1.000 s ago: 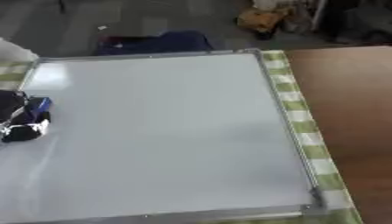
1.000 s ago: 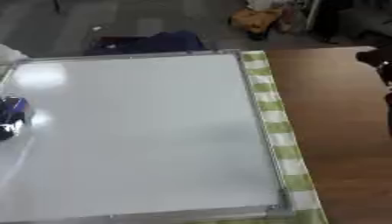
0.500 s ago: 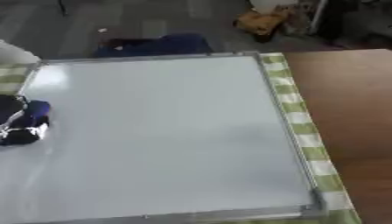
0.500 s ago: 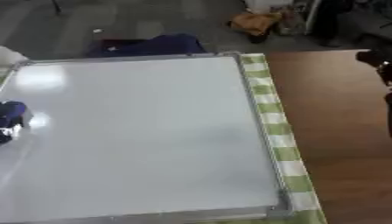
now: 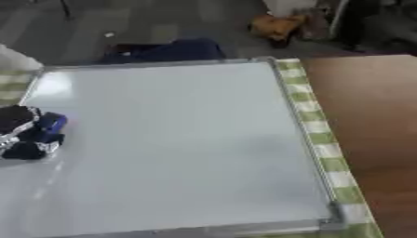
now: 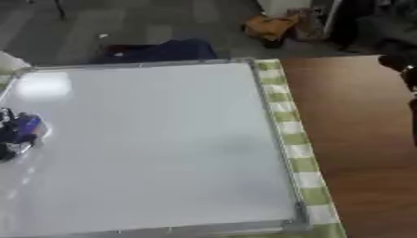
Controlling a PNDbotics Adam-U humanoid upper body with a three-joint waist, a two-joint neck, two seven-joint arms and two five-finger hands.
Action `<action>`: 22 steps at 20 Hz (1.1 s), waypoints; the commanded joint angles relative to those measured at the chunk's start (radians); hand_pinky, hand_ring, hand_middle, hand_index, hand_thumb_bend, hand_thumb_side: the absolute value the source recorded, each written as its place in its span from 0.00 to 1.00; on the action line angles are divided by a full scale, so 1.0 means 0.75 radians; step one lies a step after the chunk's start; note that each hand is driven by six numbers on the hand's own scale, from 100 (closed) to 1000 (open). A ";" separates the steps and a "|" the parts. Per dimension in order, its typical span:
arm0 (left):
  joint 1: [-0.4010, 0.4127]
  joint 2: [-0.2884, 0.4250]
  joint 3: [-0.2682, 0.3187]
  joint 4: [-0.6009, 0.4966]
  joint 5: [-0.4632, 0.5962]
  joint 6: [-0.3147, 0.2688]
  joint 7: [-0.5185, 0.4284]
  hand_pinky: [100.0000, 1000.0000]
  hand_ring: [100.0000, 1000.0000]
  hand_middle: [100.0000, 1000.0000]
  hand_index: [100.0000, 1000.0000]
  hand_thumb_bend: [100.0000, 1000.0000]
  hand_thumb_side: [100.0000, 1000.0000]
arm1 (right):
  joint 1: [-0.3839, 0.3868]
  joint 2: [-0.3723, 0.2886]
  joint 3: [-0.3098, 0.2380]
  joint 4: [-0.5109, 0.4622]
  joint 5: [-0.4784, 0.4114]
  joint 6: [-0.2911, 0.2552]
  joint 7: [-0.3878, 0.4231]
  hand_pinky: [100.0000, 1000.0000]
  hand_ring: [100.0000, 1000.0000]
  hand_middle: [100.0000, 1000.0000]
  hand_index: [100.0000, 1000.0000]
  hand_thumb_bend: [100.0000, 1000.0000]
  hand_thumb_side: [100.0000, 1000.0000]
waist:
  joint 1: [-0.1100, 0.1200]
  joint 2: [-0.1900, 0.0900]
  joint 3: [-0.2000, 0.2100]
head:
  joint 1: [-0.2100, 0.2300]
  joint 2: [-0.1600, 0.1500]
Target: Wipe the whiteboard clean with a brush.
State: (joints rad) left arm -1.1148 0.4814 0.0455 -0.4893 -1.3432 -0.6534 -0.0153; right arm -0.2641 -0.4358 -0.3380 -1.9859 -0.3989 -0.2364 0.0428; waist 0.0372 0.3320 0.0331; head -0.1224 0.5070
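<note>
The whiteboard (image 5: 179, 139) lies flat in front of me, its surface white with a pale glare spot near the far left corner. My left hand (image 5: 18, 135) rests on the board's left edge, shut on a blue brush (image 5: 50, 123) that is pressed against the surface. A dark part of my right hand (image 6: 405, 65) shows at the right edge of the right eye view, over the brown table and away from the board. I cannot make out its fingers.
A green and white checked cloth (image 5: 319, 139) runs under the board's right side. Beyond it lies the brown tabletop (image 5: 374, 121). On the floor past the far edge are a dark blue bundle (image 5: 167, 50) and an orange object (image 5: 277, 27).
My left hand and the brush have slid slightly to the right and toward me across the board. The whole view has also shifted a little. The right hand has stayed put.
</note>
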 commanded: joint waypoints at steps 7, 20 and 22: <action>0.025 0.013 -0.094 -0.106 0.166 -0.250 -0.096 0.40 0.15 0.00 0.05 0.07 0.59 | -0.014 -0.039 -0.007 -0.019 -0.015 0.003 -0.009 0.75 0.60 0.43 0.53 0.14 0.97 | 0.000 -0.034 -0.001 | -0.009 -0.003; 0.067 -0.027 -0.331 -0.421 0.414 -0.338 -0.276 0.40 0.15 0.00 0.04 0.05 0.58 | -0.023 -0.042 -0.002 -0.019 -0.020 -0.002 -0.009 0.75 0.60 0.43 0.53 0.14 0.97 | -0.005 -0.028 -0.005 | -0.015 -0.005; 0.072 -0.030 -0.370 -0.484 0.454 -0.338 -0.293 0.40 0.15 0.00 0.04 0.05 0.58 | -0.025 -0.042 -0.001 -0.019 -0.020 -0.004 -0.008 0.75 0.60 0.43 0.53 0.15 0.98 | -0.007 -0.025 -0.005 | -0.020 -0.002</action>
State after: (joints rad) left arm -1.0463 0.4456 -0.2165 -0.8092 -1.0263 -0.8932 -0.2114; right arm -0.2728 -0.4361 -0.3372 -1.9859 -0.4079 -0.2355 0.0367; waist 0.0351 0.3314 0.0301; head -0.1334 0.5073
